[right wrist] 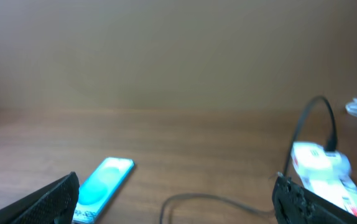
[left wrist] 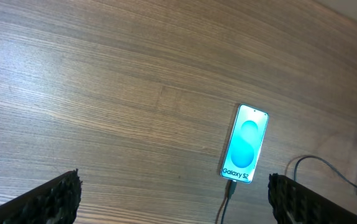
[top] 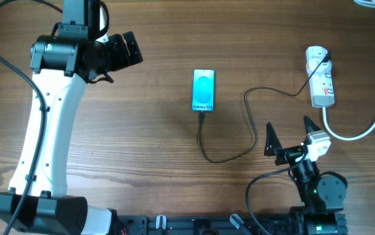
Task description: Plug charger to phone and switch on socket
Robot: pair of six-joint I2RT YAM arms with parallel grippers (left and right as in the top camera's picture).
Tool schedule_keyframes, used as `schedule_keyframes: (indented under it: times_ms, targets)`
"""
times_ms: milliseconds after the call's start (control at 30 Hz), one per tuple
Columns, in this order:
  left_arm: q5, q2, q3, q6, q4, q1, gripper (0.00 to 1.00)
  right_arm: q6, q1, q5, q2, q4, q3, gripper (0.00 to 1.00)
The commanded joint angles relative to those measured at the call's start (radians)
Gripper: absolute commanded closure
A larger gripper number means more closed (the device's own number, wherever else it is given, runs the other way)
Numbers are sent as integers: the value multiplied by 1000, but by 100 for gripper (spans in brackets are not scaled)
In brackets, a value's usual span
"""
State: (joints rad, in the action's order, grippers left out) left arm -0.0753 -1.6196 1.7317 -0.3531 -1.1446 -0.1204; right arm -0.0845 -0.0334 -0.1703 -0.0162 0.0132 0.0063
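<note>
My left gripper [top: 135, 49] hovers wide open, well left of the phone [top: 203, 90]; right gripper [top: 291, 136] raised, wide, empty.

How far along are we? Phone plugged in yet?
Looks done: the charger tip sits at the phone's lower end, apparently plugged in. In hand: nothing; left gripper and right gripper are open and empty, away from both. Left: switching on the socket, whose switch state is too small to read.

Phone [top: 203, 90] at table [top: 155, 150] centre; charger [top: 200, 127] from its near end rightward to socket [top: 321, 85], near far right corner.
</note>
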Motion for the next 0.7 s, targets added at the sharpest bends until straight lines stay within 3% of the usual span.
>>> schedule_keyframes:
  times_ms: [0,133,667]
  targets:
    - [10,-5,-6,8,3,5,0,11,51,21,13,-4,-2,0]
    - [10,-5,-6,8,3,5,0,84,77,41,13,-8,-1,0]
    - [10,-5,-5,8,3,5,0,85,76,66,13,-13,-1,0]
